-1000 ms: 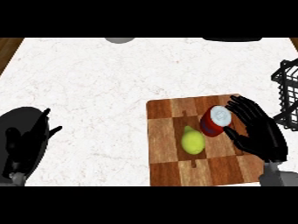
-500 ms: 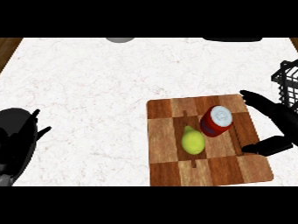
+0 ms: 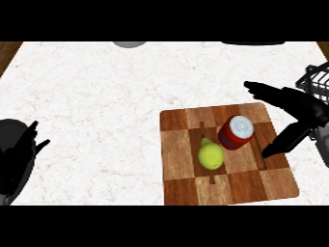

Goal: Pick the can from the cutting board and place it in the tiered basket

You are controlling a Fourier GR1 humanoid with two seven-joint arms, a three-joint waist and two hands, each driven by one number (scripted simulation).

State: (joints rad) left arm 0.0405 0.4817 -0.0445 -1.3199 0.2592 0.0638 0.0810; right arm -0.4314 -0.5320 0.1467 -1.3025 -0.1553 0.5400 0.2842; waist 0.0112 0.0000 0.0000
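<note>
The counter (image 3: pixel 102 96) is white with faint grey swirls. A brown wooden cutting board (image 3: pixel 195 188) lies flat on it, toward the right. A black wire basket (image 3: pixel 327 82) stands at the right edge. A grey round thing (image 3: pixel 129 44) sits at the far edge.

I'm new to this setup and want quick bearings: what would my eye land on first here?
The wooden cutting board right of centre stands out against the pale counter, with a red can and a yellow-green fruit on it. The right robot hand hangs open just right of the can, not closed on it, and a black wire basket sits at the right edge.
</note>
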